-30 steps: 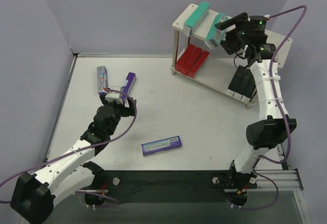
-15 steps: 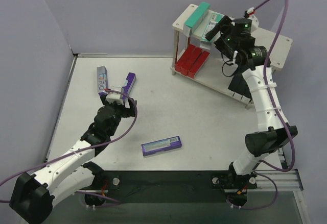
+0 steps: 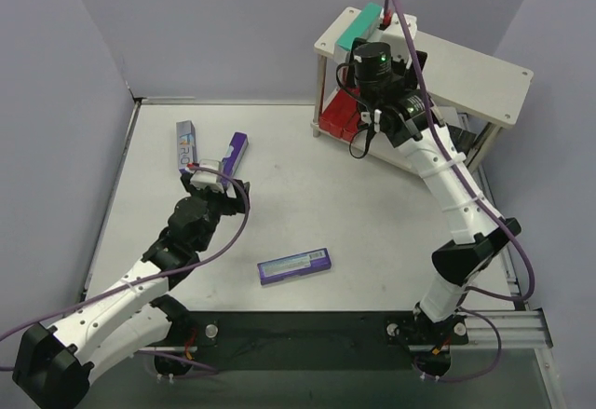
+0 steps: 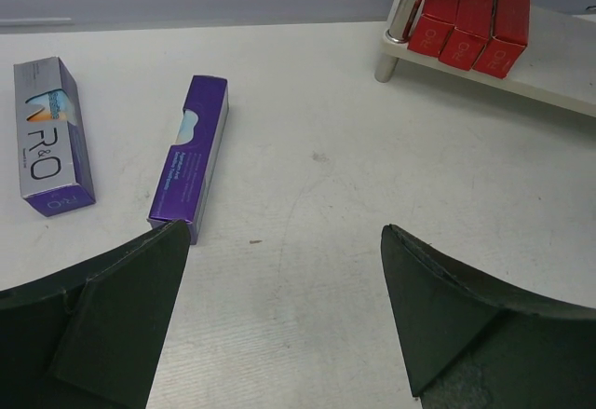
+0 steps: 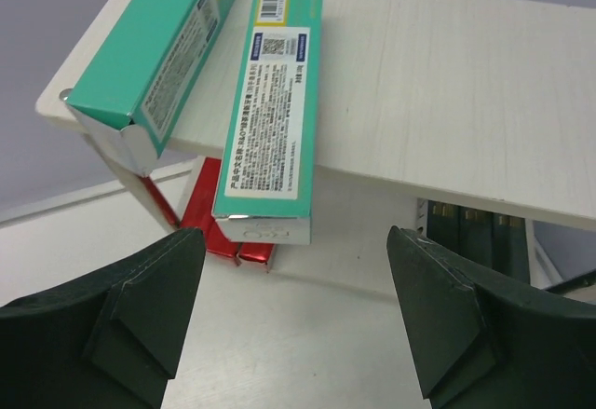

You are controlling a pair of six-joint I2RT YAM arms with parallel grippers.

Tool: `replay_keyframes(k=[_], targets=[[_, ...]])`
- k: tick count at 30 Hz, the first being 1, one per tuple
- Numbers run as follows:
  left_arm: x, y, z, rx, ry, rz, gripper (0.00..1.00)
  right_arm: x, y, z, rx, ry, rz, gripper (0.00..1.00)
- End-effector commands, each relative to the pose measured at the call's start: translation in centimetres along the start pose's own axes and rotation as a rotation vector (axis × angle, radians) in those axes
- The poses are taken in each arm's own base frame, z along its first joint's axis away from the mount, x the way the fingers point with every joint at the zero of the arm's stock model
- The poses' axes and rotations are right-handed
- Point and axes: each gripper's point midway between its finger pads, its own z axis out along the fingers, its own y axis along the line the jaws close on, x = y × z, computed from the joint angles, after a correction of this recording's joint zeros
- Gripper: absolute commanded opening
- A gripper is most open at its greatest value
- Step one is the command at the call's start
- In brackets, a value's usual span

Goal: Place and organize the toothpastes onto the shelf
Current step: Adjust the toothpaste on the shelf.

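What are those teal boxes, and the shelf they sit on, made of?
The teal boxes look like thin printed cardboard, slightly glossy: folded end flaps, a barcode and fine print show. The shelf looks like pale wood or laminate board, matte and faintly grained; its leg seems to be shiny metal tubing.

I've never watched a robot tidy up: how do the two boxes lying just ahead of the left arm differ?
The silver-faced carton shows a shiny face with big letters; the purple carton shows a purple side with small print. The silver-faced carton's far end leans left, the purple carton's leans right, so they splay apart. Both are long, slim, purple-ended and lie flat on the table.
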Motion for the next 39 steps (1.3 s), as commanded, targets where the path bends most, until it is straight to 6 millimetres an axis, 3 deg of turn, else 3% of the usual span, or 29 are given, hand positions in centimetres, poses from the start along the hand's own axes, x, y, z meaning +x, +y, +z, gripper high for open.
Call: replay_keyframes(k=[1,10,15,27,30,32,33,35,39], targets=[[-3.1,-0.6,-0.3,0.002,-0.071,-0.029,0.95,-1.6,-0.9,0.7,0.114,-0.059,-0.031,0.80],[-3.5,-1.3,-1.0,0.011,-0.084,-0.024,0.95,-0.4,1.7,1.9,0.087,-0.043,-0.034,0.77],[-3.5,-1.6,-1.2,0.018,-0.086,-0.025,0.95,-0.2,1.1,2.5,0.157,-0.052,-0.044,0.75],[-3.6,-2.1,-1.5,0.033,-0.090,-0.028,0.95,0.4,0.6,3.7,0.182,-0.048,0.001,0.49],[-3.5,-2.1,-1.5,0.033,-0.089,-0.026,0.95,0.7,0.3,3.6,0.150,-0.035,0.074,0.45],[-3.5,-2.1,-1.5,0.032,-0.088,-0.025,0.95,0.4,0.2,3.1,0.098,-0.026,0.211,0.44],[-3.5,-2.0,-1.5,0.029,-0.089,-0.024,0.95,1.6,-0.5,3.7,0.103,-0.001,0.235,0.43],[-3.5,-2.0,-1.4,0.028,-0.088,-0.024,0.95,0.9,-0.9,3.3,0.059,0.000,0.386,0.41],[-3.5,-2.0,-1.4,0.028,-0.091,-0.023,0.95,1.3,-1.0,2.8,-0.014,0.011,0.554,0.40]])
